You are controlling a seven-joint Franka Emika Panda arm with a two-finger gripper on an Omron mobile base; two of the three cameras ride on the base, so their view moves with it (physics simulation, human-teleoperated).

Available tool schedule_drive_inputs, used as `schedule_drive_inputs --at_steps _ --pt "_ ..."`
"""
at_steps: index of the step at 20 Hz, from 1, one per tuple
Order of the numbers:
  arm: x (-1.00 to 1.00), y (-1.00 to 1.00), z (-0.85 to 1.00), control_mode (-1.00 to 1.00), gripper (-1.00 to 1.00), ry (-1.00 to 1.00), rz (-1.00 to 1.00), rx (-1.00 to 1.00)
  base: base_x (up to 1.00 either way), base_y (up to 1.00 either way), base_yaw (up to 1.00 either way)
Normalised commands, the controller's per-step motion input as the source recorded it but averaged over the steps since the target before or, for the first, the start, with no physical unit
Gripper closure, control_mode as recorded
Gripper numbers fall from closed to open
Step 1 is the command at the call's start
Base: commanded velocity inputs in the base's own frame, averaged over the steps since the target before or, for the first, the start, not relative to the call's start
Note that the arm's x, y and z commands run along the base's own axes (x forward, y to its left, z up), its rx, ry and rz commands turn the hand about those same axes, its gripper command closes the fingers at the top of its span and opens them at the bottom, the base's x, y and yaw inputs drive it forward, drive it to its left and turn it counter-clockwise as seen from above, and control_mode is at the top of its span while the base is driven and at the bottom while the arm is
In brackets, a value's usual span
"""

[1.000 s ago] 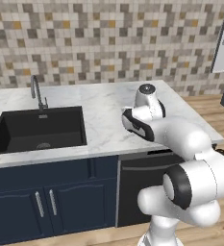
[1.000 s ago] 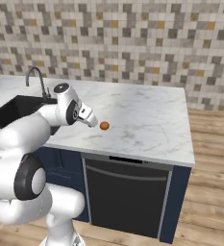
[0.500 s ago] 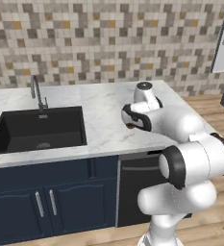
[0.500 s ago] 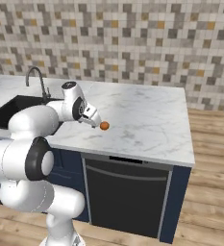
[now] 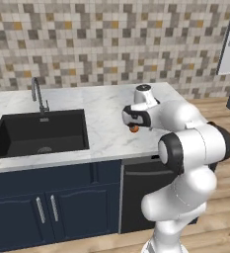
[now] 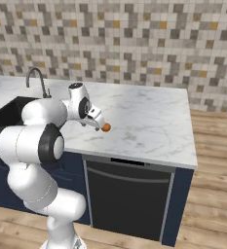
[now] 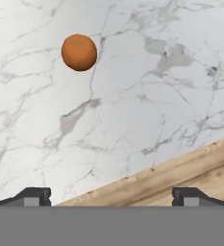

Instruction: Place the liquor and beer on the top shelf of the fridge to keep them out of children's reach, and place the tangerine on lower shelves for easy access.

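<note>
1. The small round orange tangerine [image 7: 79, 52] lies on the white marble counter [image 7: 147, 96], near its front edge; it also shows in the right base view [image 6: 105, 127] and the left base view [image 5: 134, 129].
2. The white arm's two-finger gripper [image 7: 111, 196] hangs just above the counter beside the fruit, its jaws spread wide and holding nothing.
3. In the hand view the tangerine sits ahead of the dark fingertips [image 7: 35, 195], off towards the left one, not between them.
4. A black sink [image 5: 40, 132] with a curved metal tap [image 5: 38, 95] is set into the counter, well apart from the fruit.
5. A dark dishwasher front [image 6: 127, 197] sits below the counter, and wooden floor [image 6: 212, 194] lies beyond it.
</note>
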Motion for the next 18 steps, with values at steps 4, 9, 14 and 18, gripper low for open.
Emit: schedule_drive_inputs --at_steps 4,9,14,18 --pt "0.26 -0.03 -0.17 -1.00 -1.00 0.07 0.00 0.00 0.00 0.00 0.00" --pt "0.25 -0.09 -0.17 -1.00 -1.00 0.07 0.00 0.00 0.00 0.00 0.00" --pt "0.25 -0.15 -0.18 -1.00 -1.00 0.06 0.00 0.00 0.00 0.00 0.00" --pt "0.27 -0.12 -0.21 -1.00 -1.00 0.03 0.00 0.00 0.00 0.00 0.00"
